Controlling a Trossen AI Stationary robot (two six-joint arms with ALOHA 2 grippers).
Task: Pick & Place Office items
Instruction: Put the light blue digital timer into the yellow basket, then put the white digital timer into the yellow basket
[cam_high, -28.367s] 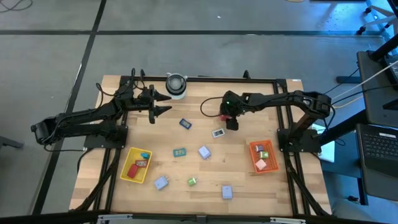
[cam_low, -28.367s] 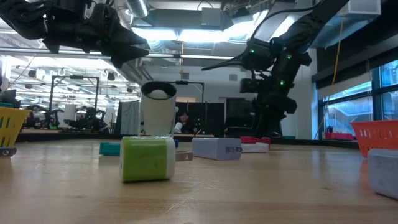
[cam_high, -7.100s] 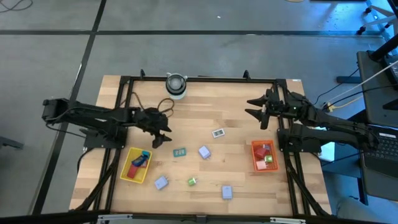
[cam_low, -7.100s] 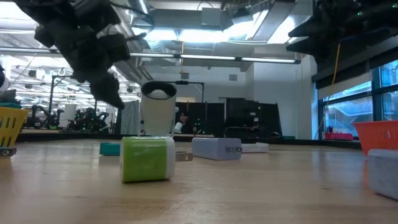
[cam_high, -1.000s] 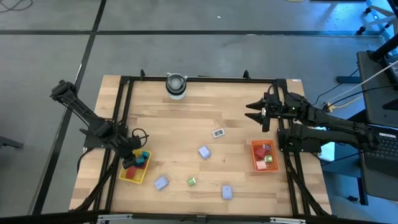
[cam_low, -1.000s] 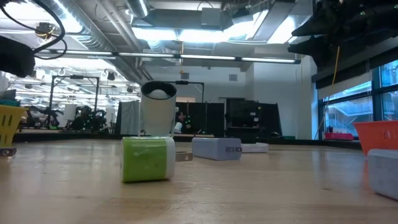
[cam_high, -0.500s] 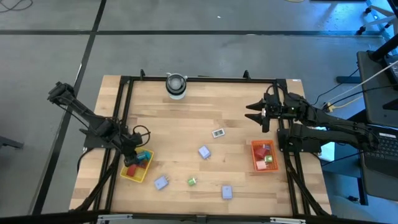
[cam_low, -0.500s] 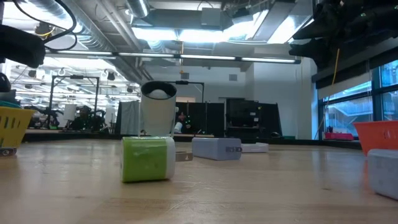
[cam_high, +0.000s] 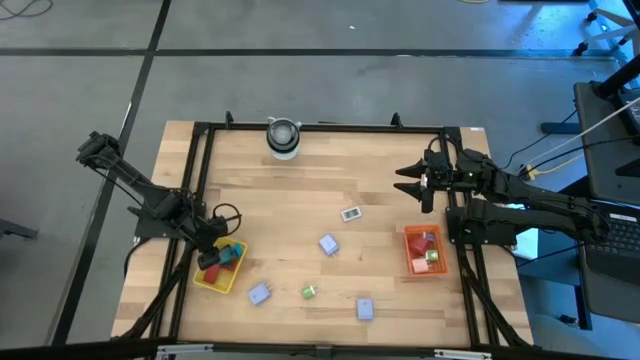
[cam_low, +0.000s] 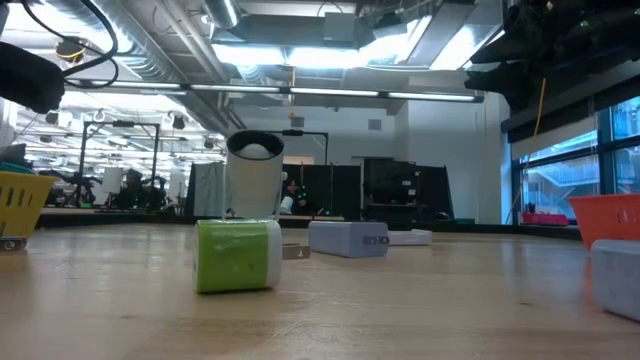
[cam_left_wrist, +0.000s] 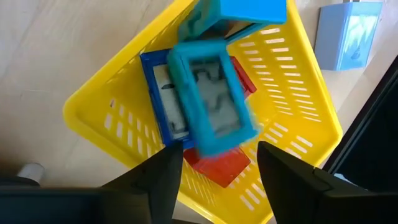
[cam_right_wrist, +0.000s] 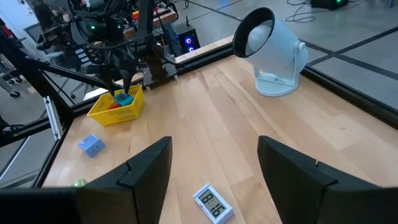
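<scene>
Left gripper (cam_left_wrist: 211, 163) hangs over the slotted yellow plastic tray (cam_left_wrist: 292, 93), fingers spread, gripping nothing; a flat teal framed packet (cam_left_wrist: 211, 99) lies on blue and red blocks inside. Right gripper (cam_high: 408, 182) waits mid-air, fingers apart, empty.

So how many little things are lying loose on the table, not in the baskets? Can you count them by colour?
Lavender blocks: 3
Green block: 1
White packet with a small display: 1
Total: 5
</scene>
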